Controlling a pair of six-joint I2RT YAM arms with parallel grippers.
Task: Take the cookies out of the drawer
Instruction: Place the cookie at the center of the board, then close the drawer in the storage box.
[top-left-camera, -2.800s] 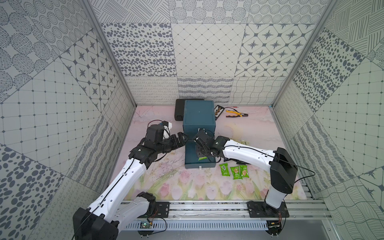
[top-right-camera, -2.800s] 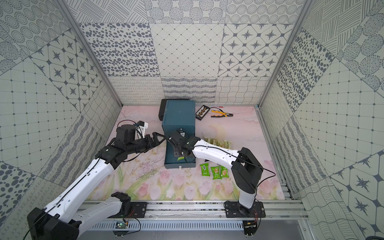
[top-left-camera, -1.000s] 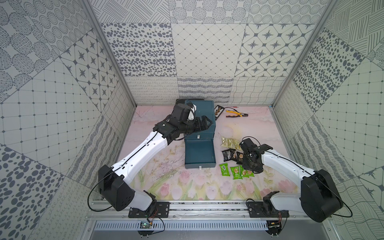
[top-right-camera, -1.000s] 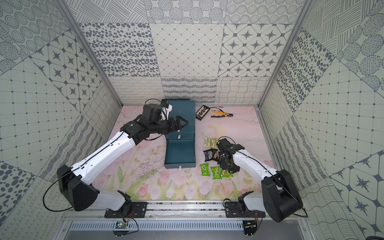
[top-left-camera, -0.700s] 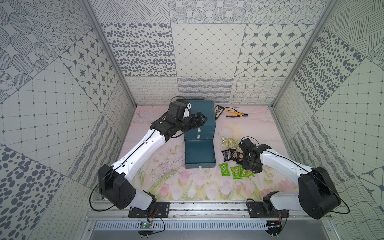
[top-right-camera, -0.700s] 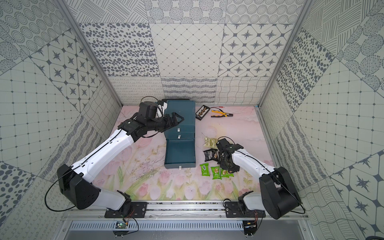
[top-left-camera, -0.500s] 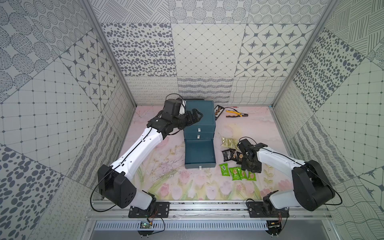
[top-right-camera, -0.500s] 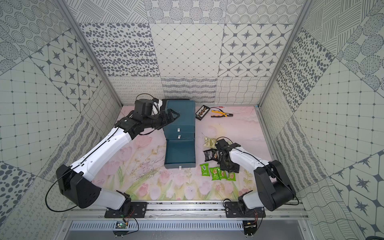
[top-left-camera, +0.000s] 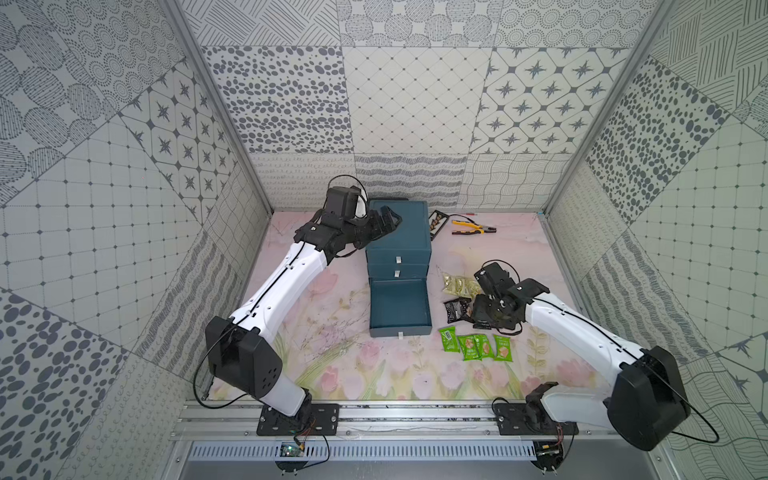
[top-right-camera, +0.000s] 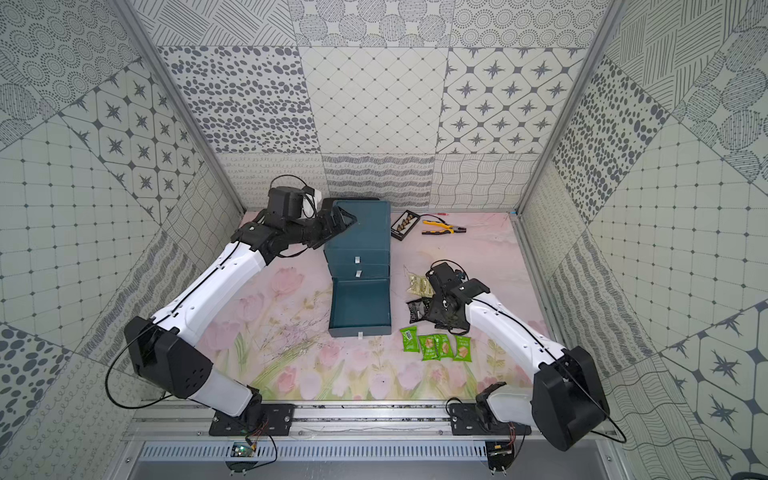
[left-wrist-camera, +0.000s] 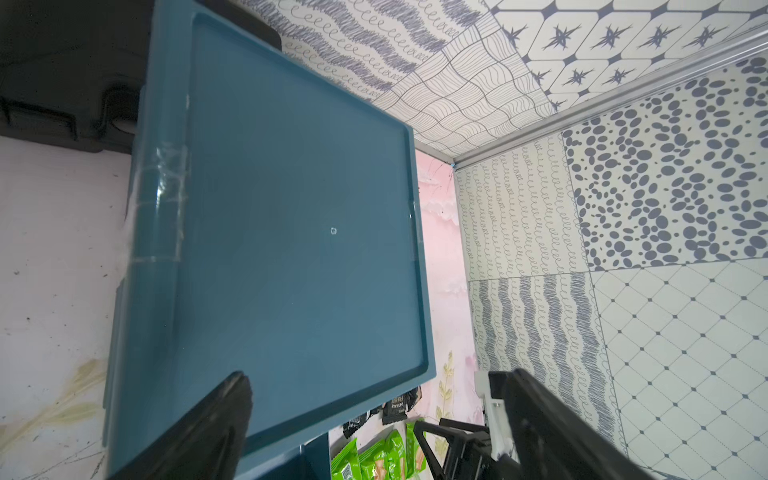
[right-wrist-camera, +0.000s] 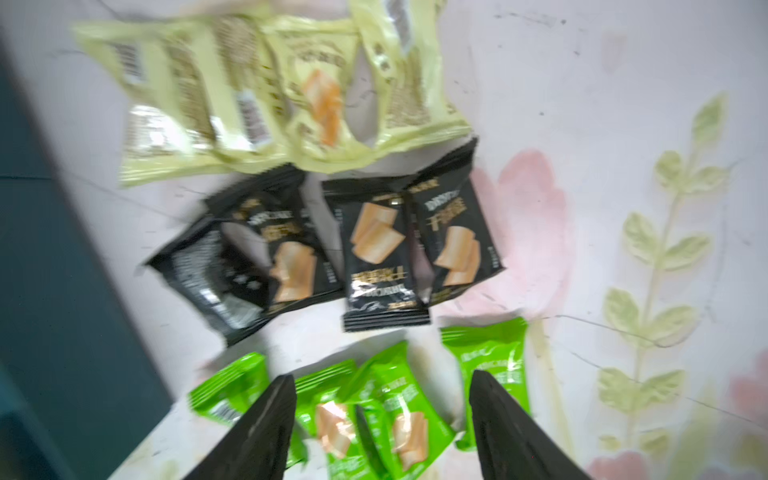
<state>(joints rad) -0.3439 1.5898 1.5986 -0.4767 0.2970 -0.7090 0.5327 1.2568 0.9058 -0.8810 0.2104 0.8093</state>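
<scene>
Right gripper (right-wrist-camera: 381, 378) hangs spread and empty over the cookies (right-wrist-camera: 376, 245), laid in gold, black and green rows on the table (top-left-camera: 332, 365) beside the bare drawer (top-left-camera: 399, 309), apparently their drop-off spot.

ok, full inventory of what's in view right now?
drawer unit: one, teal, back middle of mat; bottom drawer pulled out, empty
gold packets: about four, on mat right of unit
black packets: four, in front of the gold
green packets: four, nearest row
tray: one, black, brown pieces, right of unit's back
pliers: one, yellow handles, beside tray
case: one, black, behind unit
left gripper: open, over unit's top
right gripper: open, above the packets
</scene>
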